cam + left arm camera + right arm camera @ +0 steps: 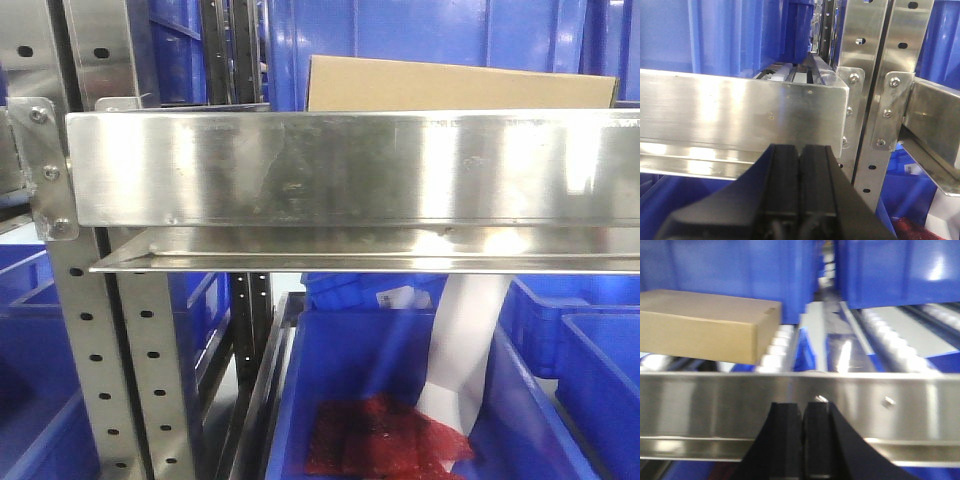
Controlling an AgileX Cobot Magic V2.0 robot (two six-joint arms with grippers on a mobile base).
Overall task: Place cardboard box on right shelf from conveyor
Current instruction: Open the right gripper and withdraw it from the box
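The tan cardboard box (455,84) lies on the right shelf behind the broad stainless front lip (350,168). In the right wrist view the cardboard box (705,327) rests flat on the shelf's white rollers, up and to the left of my right gripper (802,407). That gripper is shut with nothing in it, in front of the lip (715,400) and apart from the box. My left gripper (800,150) is shut and empty too, in front of the neighbouring steel shelf lip (740,115). The conveyor is out of view.
Blue plastic bins (440,30) stand behind the box and more blue bins (380,390) sit below the shelf, one holding red mesh (385,440). Perforated steel uprights (95,350) (875,75) flank the shelf. Roller tracks (890,340) run back to the right of the box.
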